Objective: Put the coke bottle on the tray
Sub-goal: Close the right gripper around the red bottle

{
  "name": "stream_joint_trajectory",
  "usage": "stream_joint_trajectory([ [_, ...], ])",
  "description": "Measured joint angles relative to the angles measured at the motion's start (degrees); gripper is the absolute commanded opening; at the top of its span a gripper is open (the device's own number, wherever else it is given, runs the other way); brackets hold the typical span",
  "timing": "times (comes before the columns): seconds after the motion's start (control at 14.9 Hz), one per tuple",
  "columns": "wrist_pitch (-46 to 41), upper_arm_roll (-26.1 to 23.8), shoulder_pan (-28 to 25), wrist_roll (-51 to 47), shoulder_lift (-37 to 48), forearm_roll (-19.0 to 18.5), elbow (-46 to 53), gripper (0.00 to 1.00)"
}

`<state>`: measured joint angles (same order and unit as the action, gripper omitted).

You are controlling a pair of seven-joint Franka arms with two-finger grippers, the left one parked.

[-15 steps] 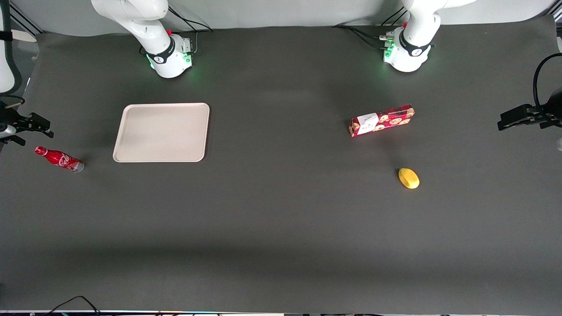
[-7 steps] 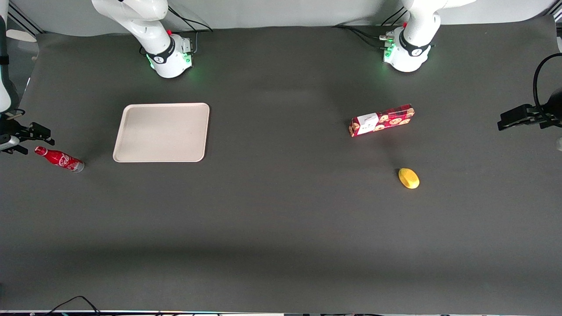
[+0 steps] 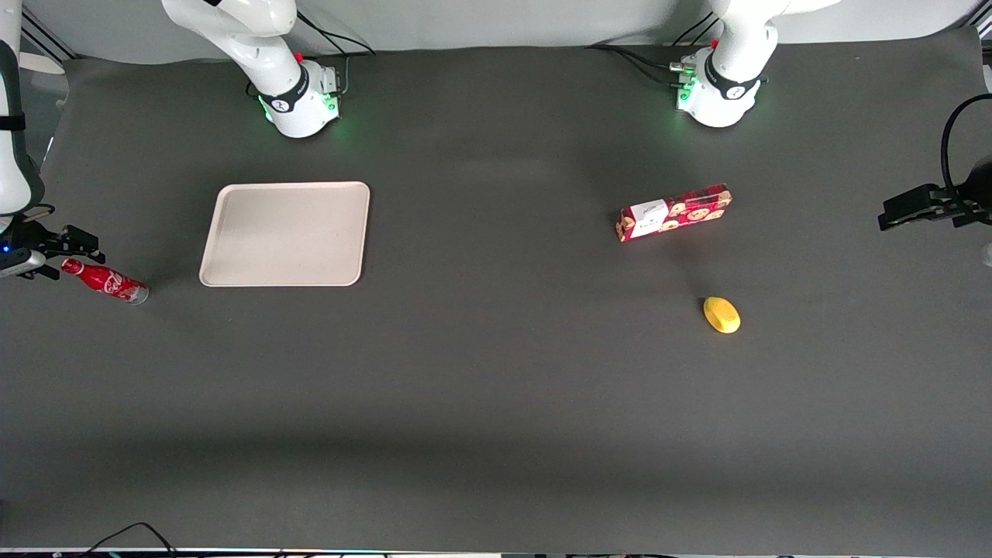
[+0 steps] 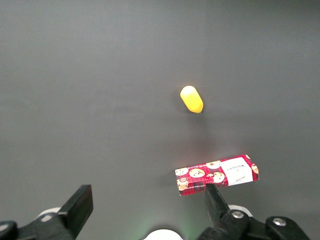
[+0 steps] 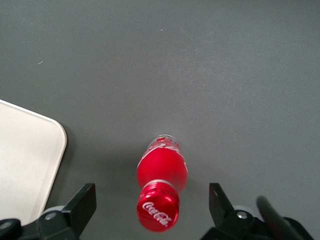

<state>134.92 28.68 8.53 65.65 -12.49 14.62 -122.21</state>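
Gripper (image 3: 54, 260) of the right arm hangs over the cap of the coke bottle (image 3: 105, 280) at the working arm's end of the table (image 3: 496, 403), fingers (image 5: 82, 202) spread wide to either side of the cap and not touching it. Bottle lies on its side on the table, beside the tray (image 3: 285, 233) and apart from it. Cookie box (image 3: 673, 212) and lemon (image 3: 721, 315) lie toward the parked arm's end.
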Motion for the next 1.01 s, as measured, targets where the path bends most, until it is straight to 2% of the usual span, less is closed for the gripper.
stream_joint_trajectory([
  [0.13, 0.0, -0.1, 0.0, 0.0, -0.7, 0.0, 0.7, 0.99],
  [0.27, 0.0, -0.1, 0.0, 0.0, -1.5, 0.0, 1.5, 0.86],
  [0.6, 0.0, -0.2, 0.0, -0.2, -2.0, 0.1, 1.8, 0.73],
  [0.67, -0.1, -0.2, 0.0, -0.2, -2.0, 0.2, 1.8, 0.64],
  [0.87, -0.1, -0.2, 0.0, -0.2, -2.0, 0.3, 1.8, 0.63],
  [1.01, -0.1, -0.2, 0.0, -0.2, -2.0, 0.3, 1.8, 0.54],
])
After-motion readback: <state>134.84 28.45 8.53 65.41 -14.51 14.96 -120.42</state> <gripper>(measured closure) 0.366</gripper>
